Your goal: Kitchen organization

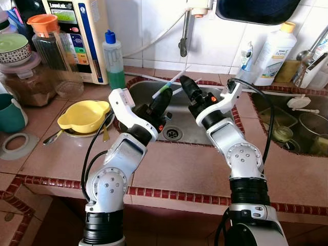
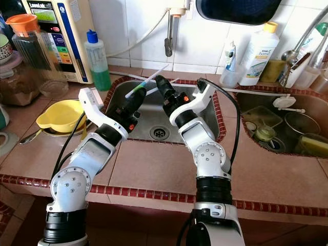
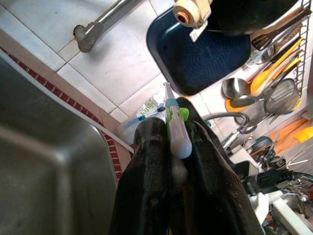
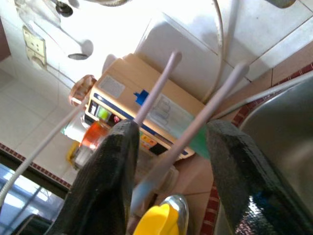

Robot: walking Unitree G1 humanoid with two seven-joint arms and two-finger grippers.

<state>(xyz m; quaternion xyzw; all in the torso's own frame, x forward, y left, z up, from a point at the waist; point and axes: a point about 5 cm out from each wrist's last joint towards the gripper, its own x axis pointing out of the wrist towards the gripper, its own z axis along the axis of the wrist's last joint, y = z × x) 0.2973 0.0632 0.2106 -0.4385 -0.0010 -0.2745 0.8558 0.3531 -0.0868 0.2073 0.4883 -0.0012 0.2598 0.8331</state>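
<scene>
Pair of chopsticks, green and white, sits clamped in the left gripper [image 1: 165,95] above the steel sink [image 1: 177,128]; the right gripper [image 1: 185,83], fingers spread apart, hovers just right of it.

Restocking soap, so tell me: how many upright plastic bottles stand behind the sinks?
2: a clear bottle of green liquid with a blue cap behind the sink's left corner; a white yellow-capped bottle between the basins. More may be hidden.
</scene>
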